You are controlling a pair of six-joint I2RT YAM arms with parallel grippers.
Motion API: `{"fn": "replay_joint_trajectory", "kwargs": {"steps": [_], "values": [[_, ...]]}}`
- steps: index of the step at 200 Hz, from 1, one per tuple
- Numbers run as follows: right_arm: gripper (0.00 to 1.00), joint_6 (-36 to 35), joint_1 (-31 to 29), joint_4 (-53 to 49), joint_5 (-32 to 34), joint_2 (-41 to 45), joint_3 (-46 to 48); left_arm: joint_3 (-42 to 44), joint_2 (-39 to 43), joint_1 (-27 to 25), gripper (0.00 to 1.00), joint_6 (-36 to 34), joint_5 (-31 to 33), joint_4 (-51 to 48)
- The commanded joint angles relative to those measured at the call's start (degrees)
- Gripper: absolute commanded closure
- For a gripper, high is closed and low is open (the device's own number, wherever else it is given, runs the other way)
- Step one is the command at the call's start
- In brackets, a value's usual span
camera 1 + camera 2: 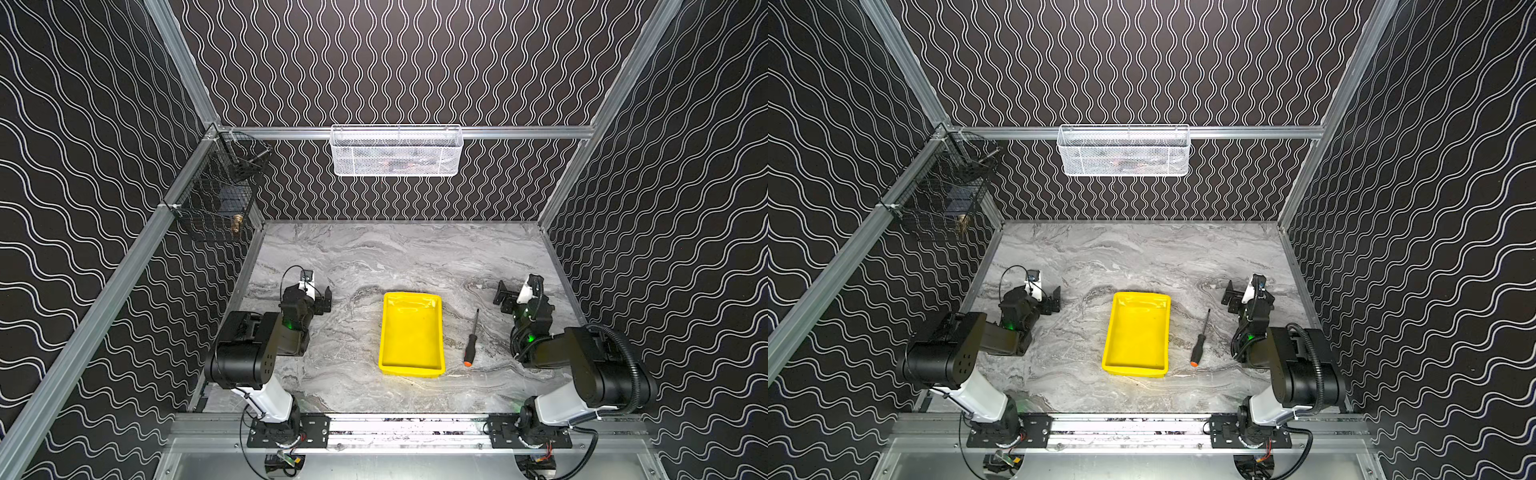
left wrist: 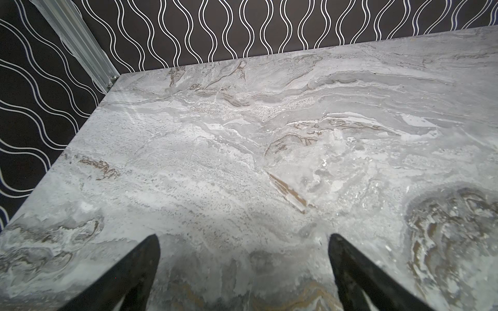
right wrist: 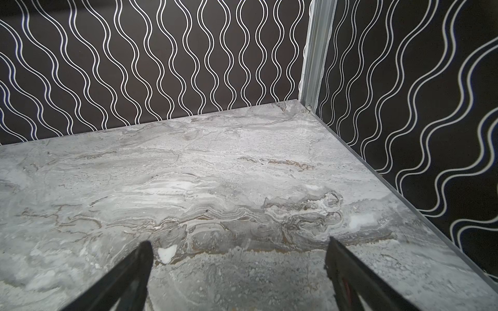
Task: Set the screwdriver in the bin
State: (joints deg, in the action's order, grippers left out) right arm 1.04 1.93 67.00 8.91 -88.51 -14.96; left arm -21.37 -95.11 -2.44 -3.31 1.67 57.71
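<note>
Right gripper (image 1: 504, 297): in both top views its jaws stand apart with nothing between them, and it hangs over the table (image 1: 374, 257) to the right of the screwdriver's tip. Left gripper (image 1: 324, 300): also apart and empty, well away on the other side of the bin (image 1: 411, 368).

Top views, task item: the screwdriver (image 1: 473, 336) lies flat on the table just beside the bin's right-hand wall, not touching it, between the bin and the right arm. Its long axis runs near to far, roughly parallel to the bin's long side. The shaft tip points toward the back wall, leaning slightly to the right, and the orange cap faces the robot's base. The bin is empty; the task is not yet begun.

Left wrist view: both fingers spread, bare table between them. Neither screwdriver nor bin is in sight.

Right wrist view: same finding; the camera looks toward the far corner, away from the tool.

Risks, in my judgement: the round handle may roll if one finger lands first. The thin shaft sits low, so a grip there may scrape the table or slip. A descent too near the bin may shove it aside. An end grip may let the tool tilt.
</note>
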Motion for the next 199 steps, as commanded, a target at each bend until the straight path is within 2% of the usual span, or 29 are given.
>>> {"fn": "replay_joint_trajectory", "kwargs": {"steps": [1,116,138,181,191,199], "values": [[0.00,0.1,0.0,1.4,0.1,0.0,0.1,-0.3,0.0,0.0,0.01,-0.4,-0.1,0.2],[0.00,0.2,0.0,1.2,0.0,0.0,0.0,0.0,0.3,0.0,0.01,-0.4,-0.1,0.6],[0.01,0.0,-0.1,1.7,0.2,0.1,0.2,-1.2,2.6,0.0,0.01,1.2,4.2,-3.2],[0.00,-0.3,-0.1,3.2,0.1,2.1,1.6,-2.9,3.7,-0.3,0.01,1.9,7.4,-7.1],[0.00,-0.1,-0.3,-0.3,1.4,5.2,1.4,-3.2,5.8,-0.7,0.01,2.1,9.2,-9.5],[0.00,1.2,-0.4,-6.8,3.0,8.8,0.0,-3.7,7.7,-1.1,0.01,2.1,10.6,-11.6]]}}
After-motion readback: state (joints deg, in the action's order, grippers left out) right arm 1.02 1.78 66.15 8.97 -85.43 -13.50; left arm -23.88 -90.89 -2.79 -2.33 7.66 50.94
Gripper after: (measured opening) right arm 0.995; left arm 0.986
